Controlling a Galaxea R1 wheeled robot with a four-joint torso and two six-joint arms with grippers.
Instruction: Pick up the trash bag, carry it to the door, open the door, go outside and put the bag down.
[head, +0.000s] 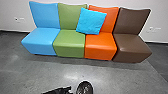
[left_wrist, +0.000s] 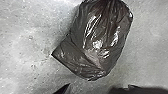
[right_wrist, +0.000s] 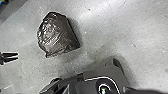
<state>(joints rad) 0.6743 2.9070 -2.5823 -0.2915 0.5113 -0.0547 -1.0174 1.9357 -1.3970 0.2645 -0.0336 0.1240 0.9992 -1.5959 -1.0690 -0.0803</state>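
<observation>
The dark brown trash bag, its creased, bulging plastic gleaming in bright streaks and poking out at one corner, is lying on the gray floor near the left gripper, whose fingers are standing slightly parted.

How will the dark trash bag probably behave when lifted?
The trash bag looks floppy: its wrinkled plastic would probably sag and change shape. Its glossy highlights suggest a slippery surface. Its bulging body may swing; the weight I cannot tell.
</observation>
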